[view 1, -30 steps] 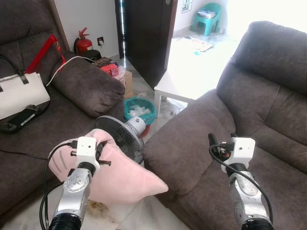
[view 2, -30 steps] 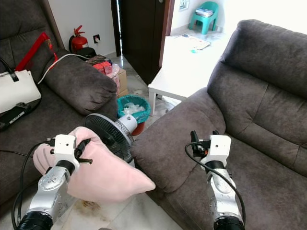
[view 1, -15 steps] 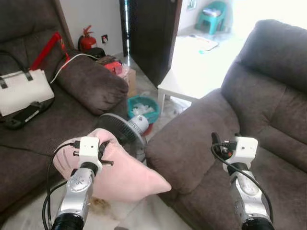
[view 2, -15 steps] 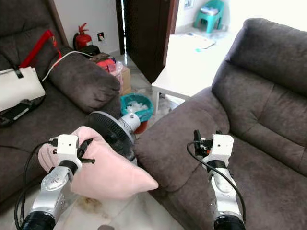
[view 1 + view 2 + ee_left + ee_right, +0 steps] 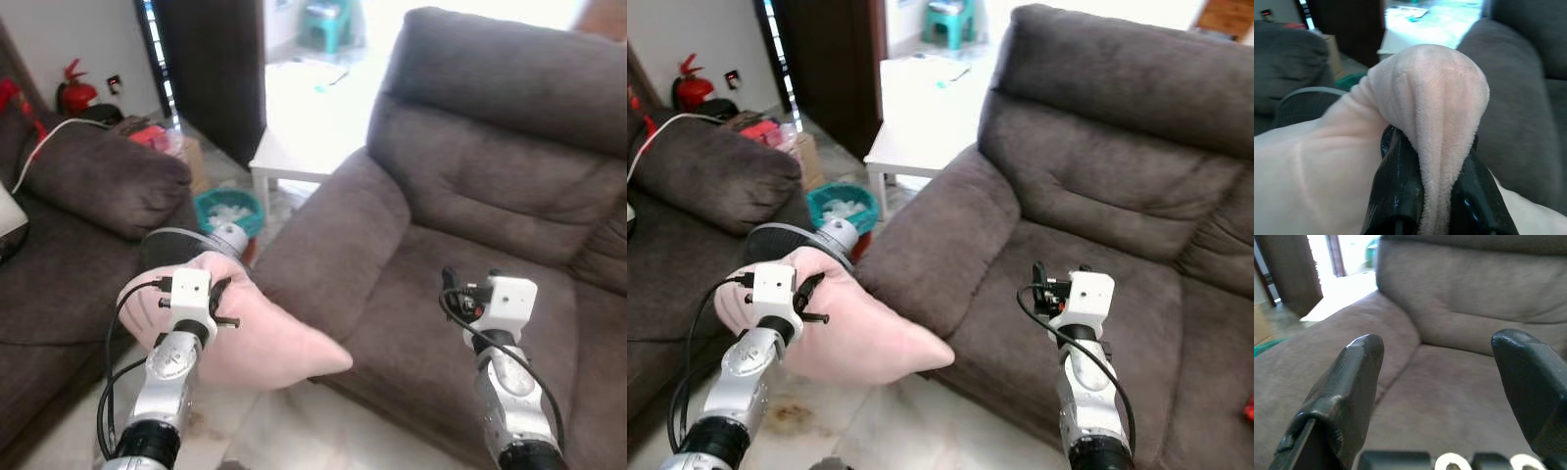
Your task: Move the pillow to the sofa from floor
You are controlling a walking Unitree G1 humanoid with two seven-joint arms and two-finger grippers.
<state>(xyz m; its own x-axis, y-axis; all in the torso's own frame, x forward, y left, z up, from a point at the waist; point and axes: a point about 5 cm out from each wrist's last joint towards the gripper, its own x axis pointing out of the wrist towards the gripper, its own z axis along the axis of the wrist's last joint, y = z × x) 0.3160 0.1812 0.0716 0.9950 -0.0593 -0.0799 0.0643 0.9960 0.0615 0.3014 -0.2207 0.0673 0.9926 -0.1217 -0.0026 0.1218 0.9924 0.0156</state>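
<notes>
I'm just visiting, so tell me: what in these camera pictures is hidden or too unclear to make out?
- Fan: the pink pillow covers most of it in the eye views.
- Left gripper: in the left wrist view, a plush fold hides its fingertips.
- Teal bin: its white contents are too small to identify.
- Papers on the white table: washed out by glare.
- Left sofa: cut off by the picture's edge.

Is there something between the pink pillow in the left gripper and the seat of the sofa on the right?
Only the sofa's own armrest. The left gripper holds the pink pillow beside it, and the seat cushion lies beyond, with nothing visible on it.
</notes>
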